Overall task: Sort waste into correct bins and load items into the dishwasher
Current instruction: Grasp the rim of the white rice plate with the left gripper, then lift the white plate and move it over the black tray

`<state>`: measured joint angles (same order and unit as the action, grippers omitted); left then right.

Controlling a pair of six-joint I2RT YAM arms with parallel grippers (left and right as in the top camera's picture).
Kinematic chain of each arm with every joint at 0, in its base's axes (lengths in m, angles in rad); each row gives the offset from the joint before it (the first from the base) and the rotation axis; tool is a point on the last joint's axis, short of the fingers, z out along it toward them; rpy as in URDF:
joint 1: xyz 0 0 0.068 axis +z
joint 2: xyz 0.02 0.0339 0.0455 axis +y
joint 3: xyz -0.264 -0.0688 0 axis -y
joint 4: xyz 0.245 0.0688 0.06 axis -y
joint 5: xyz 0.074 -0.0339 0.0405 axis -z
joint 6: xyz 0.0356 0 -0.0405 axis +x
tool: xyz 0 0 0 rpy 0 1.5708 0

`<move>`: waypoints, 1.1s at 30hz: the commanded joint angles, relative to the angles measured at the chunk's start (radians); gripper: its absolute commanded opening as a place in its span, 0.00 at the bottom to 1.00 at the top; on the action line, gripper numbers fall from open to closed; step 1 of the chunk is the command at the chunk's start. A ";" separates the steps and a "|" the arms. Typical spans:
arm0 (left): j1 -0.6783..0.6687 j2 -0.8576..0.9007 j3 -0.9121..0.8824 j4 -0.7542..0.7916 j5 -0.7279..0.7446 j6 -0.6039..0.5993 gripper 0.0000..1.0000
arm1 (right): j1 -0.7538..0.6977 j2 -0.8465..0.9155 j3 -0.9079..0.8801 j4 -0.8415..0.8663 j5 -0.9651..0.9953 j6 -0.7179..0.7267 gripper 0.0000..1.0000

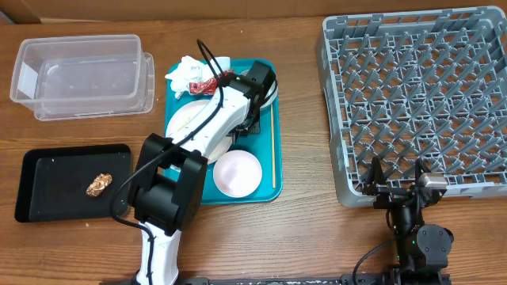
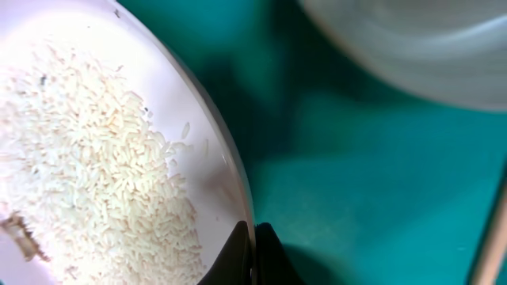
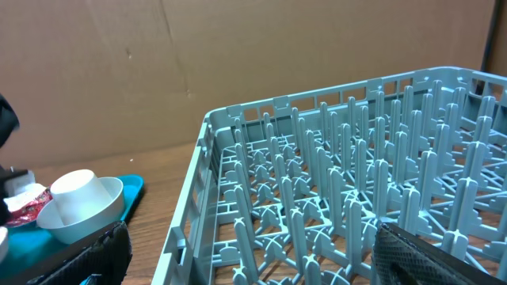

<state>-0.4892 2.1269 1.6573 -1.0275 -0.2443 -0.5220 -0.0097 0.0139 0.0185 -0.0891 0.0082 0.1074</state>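
Note:
My left gripper (image 1: 244, 127) is over the teal tray (image 1: 265, 186). In the left wrist view its fingers (image 2: 253, 255) are shut on the rim of a whitish-pink plate (image 2: 95, 158) covered with pale rice crumbs. That large plate (image 1: 190, 123) lies on the tray's left half. Crumpled white napkins (image 1: 188, 70) and a red wrapper (image 1: 204, 85) lie at the tray's far end. A pale bowl (image 1: 238, 172) sits at the tray's near end. My right gripper (image 1: 396, 180) is open and empty at the front edge of the grey dish rack (image 1: 420, 95).
A clear tub (image 1: 79, 75) stands at the far left. A black tray (image 1: 47, 186) holds a brown food scrap (image 1: 99, 184). A chopstick (image 1: 273, 146) lies along the teal tray's right side. The right wrist view shows the rack (image 3: 333, 198) and the bowl (image 3: 87, 215).

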 commanded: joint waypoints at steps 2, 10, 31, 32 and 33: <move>0.001 0.008 0.073 -0.038 -0.030 -0.010 0.04 | 0.003 -0.011 -0.010 0.006 0.013 -0.003 1.00; -0.003 0.008 0.197 -0.198 -0.135 -0.048 0.04 | 0.003 -0.011 -0.010 0.006 0.013 -0.003 1.00; 0.294 -0.003 0.505 -0.568 -0.068 -0.180 0.04 | 0.003 -0.011 -0.010 0.006 0.013 -0.003 1.00; 0.332 -0.003 0.505 -0.567 -0.033 -0.178 0.04 | 0.003 -0.011 -0.010 0.006 0.013 -0.003 1.00; 0.365 -0.003 0.505 -0.565 -0.001 -0.168 0.04 | 0.003 -0.011 -0.010 0.006 0.013 -0.003 1.00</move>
<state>-0.2092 2.1304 2.1349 -1.5890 -0.3325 -0.6785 -0.0097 0.0139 0.0185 -0.0891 0.0082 0.1078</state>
